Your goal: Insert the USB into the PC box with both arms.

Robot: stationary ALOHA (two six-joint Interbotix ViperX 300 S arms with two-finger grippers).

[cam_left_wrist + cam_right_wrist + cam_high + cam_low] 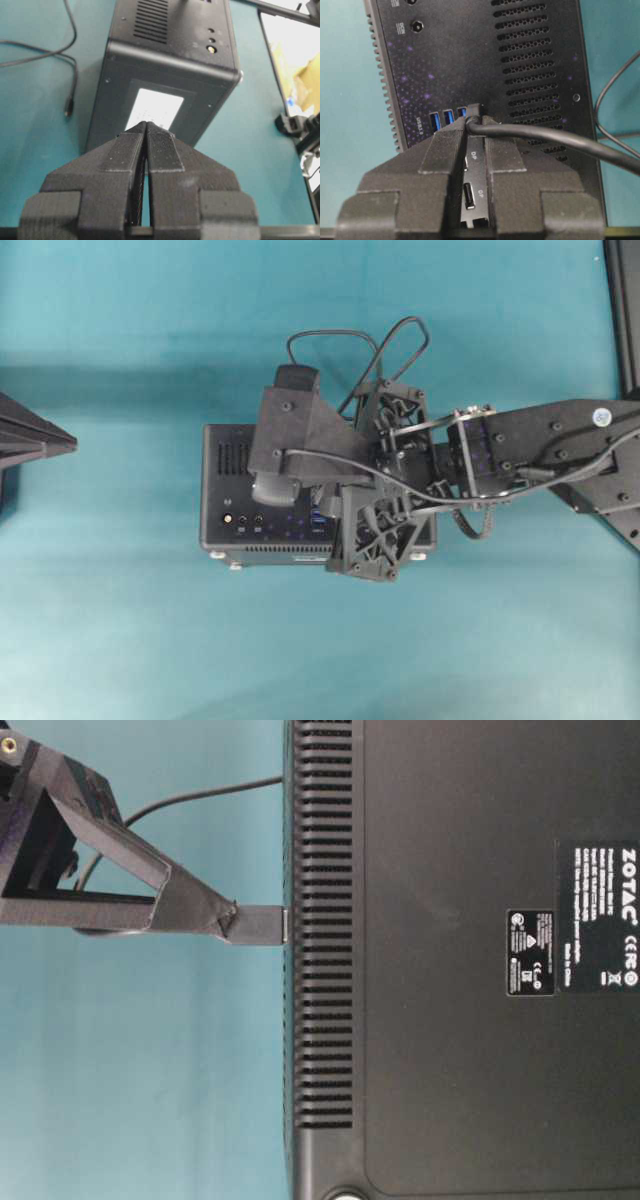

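The PC box (225, 490) stands on its side near the middle of the counter (120, 640), its port face turned upward. The right arm (560, 445) reaches in from the right, and the right tool (470, 125) sits directly above the box. The plug of the USB (472, 111) lies between its fingers, touching the port face at the row of ports (442, 120); whether it is seated inside one is hard to tell. The cable loops behind the box onto the counter. The left tool (146, 132) sits left of the box, well apart.
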